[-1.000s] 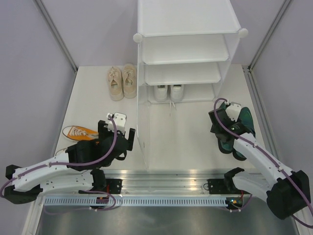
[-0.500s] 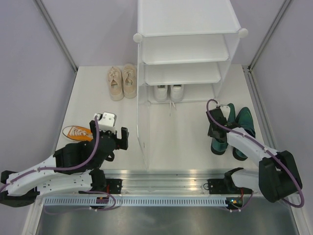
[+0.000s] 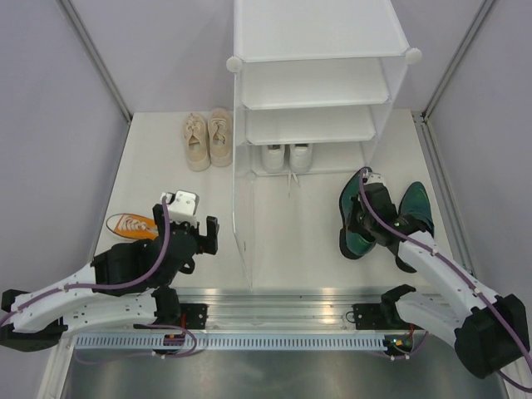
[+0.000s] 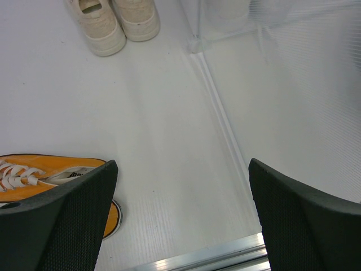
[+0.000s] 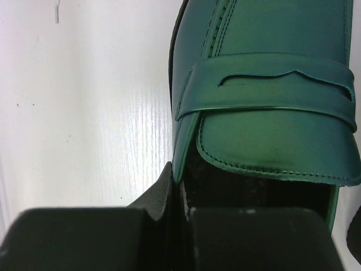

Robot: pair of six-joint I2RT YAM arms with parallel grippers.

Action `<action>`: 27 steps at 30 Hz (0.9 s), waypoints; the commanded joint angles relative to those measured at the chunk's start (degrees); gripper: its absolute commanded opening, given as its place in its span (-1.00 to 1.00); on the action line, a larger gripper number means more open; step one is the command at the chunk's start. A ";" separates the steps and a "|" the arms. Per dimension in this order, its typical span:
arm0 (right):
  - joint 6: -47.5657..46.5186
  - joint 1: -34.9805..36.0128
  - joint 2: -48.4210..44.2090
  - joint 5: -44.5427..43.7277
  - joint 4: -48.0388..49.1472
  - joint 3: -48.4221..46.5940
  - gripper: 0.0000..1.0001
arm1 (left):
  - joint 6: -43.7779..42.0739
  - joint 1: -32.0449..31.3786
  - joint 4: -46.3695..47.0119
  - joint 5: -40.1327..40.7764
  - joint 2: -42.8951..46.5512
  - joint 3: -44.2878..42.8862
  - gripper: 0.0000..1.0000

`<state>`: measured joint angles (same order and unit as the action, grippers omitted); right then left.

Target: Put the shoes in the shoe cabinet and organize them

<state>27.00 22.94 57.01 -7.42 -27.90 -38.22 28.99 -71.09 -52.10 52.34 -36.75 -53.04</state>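
Two arms: right jaws closed on the side wall of one dark green loafer (image 3: 352, 238), right of the shoe cabinet (image 3: 316, 33); left jaws wide open over the desk (image 3: 307, 224), near an orange sneaker (image 4: 51, 175)

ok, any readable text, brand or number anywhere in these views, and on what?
No text can be read in any view.
orange sneaker: a dark mark on the pale strip inside its opening, too blurred to read.
green loafer, cream sneakers, white sneakers, shoe cabinet: no print visible.
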 commanded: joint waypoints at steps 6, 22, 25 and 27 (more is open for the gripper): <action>-6.33 0.88 9.07 0.13 14.62 -8.36 -0.99 | -1.92 0.25 1.82 0.66 0.28 0.21 0.99; -14.96 1.14 30.61 -8.75 20.25 -20.23 -0.98 | -1.92 0.25 2.26 1.01 1.25 0.65 0.99; -15.14 1.14 33.07 -7.96 21.31 -20.05 -0.92 | -2.19 0.25 2.52 1.01 1.24 0.83 0.99; -15.05 1.14 34.21 -7.44 21.13 -20.32 -0.83 | -2.27 0.25 2.70 1.01 1.16 0.83 0.99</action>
<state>13.61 23.90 91.07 -13.39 -12.60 -56.07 28.84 -71.09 -51.70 52.38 -35.73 -52.29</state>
